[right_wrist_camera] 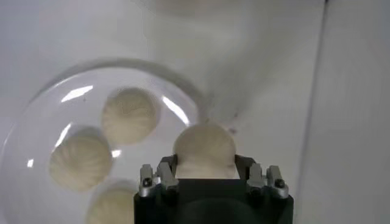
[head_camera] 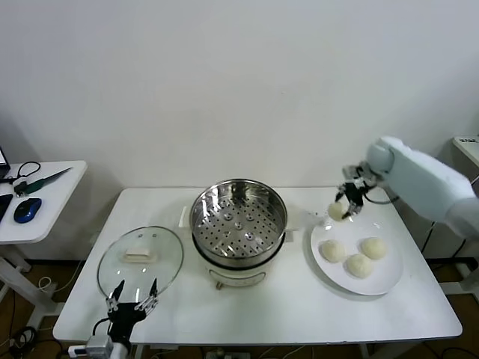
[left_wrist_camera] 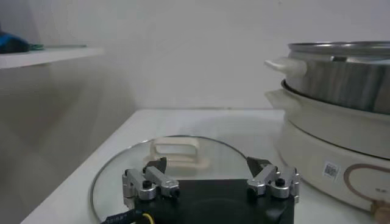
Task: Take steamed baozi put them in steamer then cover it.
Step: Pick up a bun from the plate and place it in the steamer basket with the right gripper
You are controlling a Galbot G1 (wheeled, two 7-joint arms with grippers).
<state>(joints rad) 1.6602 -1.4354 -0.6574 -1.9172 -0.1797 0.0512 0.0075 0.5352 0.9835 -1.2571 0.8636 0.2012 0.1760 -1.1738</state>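
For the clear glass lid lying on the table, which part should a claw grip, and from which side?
Grip the flat whitish handle at the centre of the clear glass lid, coming straight down from above. The lid lies flat with its dome up, so only the raised handle offers two opposing faces; probably the rim sits too low to pinch.

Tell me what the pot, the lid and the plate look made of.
Pot: shiny metal, probably stainless steel, with mirror-like reflections and a perforated tray; its base looks like white plastic or enamel.
Lid: clear glass, since the table shows through it; whitish handle, perhaps plastic.
Plate: glossy white, likely ceramic or melamine, showing bright highlights in the right wrist view.
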